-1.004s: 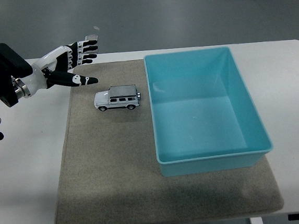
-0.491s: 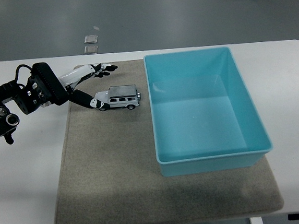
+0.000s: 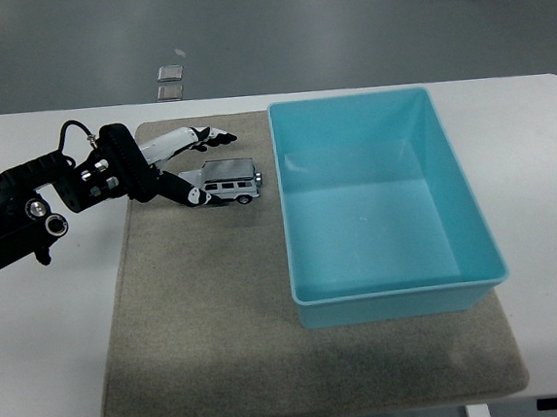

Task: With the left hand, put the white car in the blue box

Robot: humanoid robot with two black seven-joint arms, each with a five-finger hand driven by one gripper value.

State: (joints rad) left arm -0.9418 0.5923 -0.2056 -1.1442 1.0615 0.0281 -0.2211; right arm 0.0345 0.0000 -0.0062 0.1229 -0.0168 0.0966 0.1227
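One left hand (image 3: 189, 167) brackets the white car (image 3: 228, 183), blue box (image 3: 380, 200) beside

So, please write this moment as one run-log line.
left hand: open, closing around small white toy car | car: on grey mat | blue plastic box: empty

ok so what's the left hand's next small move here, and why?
Probably close the fingers on the white toy car. The left robot hand is already at the car's front end, thumb on the near side and fingers on the far side, but the car sits on the grey mat, not lifted. The blue box stands empty to its right.
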